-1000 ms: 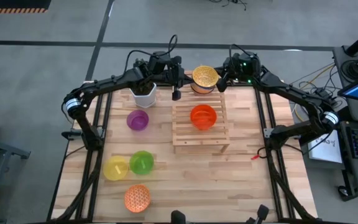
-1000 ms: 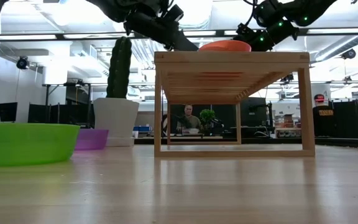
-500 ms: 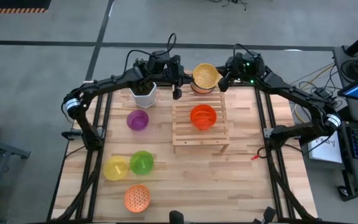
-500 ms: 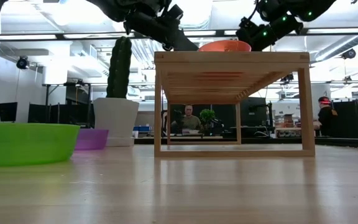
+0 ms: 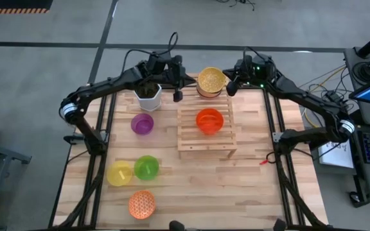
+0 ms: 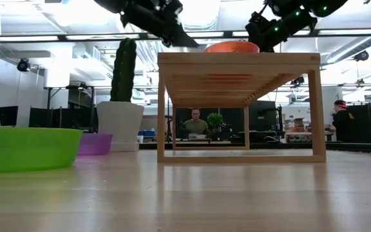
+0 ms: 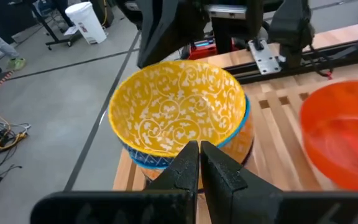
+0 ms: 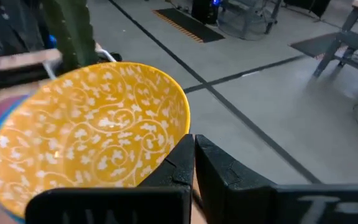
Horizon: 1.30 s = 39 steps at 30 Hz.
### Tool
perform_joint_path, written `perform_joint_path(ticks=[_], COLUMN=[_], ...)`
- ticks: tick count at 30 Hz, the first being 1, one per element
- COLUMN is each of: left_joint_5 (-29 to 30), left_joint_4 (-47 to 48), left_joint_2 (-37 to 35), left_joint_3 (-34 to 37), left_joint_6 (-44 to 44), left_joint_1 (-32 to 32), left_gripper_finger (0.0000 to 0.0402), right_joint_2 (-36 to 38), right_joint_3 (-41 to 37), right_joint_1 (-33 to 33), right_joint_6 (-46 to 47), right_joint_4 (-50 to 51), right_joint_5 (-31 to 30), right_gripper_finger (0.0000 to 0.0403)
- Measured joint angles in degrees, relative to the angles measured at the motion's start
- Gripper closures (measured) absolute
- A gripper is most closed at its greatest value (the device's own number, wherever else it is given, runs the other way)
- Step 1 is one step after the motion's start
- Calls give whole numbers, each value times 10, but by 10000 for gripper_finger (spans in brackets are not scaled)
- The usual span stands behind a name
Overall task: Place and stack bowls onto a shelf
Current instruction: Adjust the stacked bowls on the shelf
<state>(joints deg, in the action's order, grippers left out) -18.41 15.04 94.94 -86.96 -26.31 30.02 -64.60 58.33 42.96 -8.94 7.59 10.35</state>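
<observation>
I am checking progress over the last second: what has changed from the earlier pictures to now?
The left gripper drew back slightly leftward, away from the yellow patterned bowl stacked at the wooden slatted shelf's far end. The right gripper stayed beside it. Nothing was grasped; the other bowls did not move.

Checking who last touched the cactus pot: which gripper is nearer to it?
Left. The left gripper hangs just beside the white cactus pot; the right gripper sits across the yellow patterned bowl, farther off.

High view straight down; low view table-level — both wrist views close on yellow patterned bowl (image 7: 182,115).
</observation>
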Motion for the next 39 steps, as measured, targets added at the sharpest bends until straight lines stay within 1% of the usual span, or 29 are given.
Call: perform_joint_path(ticks=[4,8,14,18,20,26,29,32,36,39], left_joint_5=[-7,-36,-31,-30,-30,-32,-33,-38,-41,-41], left_joint_4=[28,35,35,30,31,78,100,96,55,29], left_joint_2=[-18,-16,-22,-32,-36,-61,-66,-66,-67,-66], left_joint_3=[0,8,3,-14,-16,-15,0,21,57,71], left_joint_6=[8,10,-20,-23,-23,-17,-13,-6,-1,1], left_joint_1=[-1,-2,-1,1,1,1,-2,-8,-13,-14], left_gripper_finger=[402,402,402,402,402,402,402,402,402,402], right_joint_2=[13,19,15,16,16,22,40,61,80,79], right_joint_3=[0,0,-1,-1,-1,-1,-1,-1,-11,-21], right_joint_1=[-22,-42,-56,-56,-55,-56,-56,-66,-99,-127], right_joint_6=[18,34,40,41,41,45,43,34,28,19], right_joint_4=[4,6,-12,-26,-24,-19,-19,-19,-19,-21], right_joint_5=[4,2,1,-26,-29,-44,-43,-40,-38,-38], right_gripper_finger=[394,394,394,394,394,394,394,394,394,394])
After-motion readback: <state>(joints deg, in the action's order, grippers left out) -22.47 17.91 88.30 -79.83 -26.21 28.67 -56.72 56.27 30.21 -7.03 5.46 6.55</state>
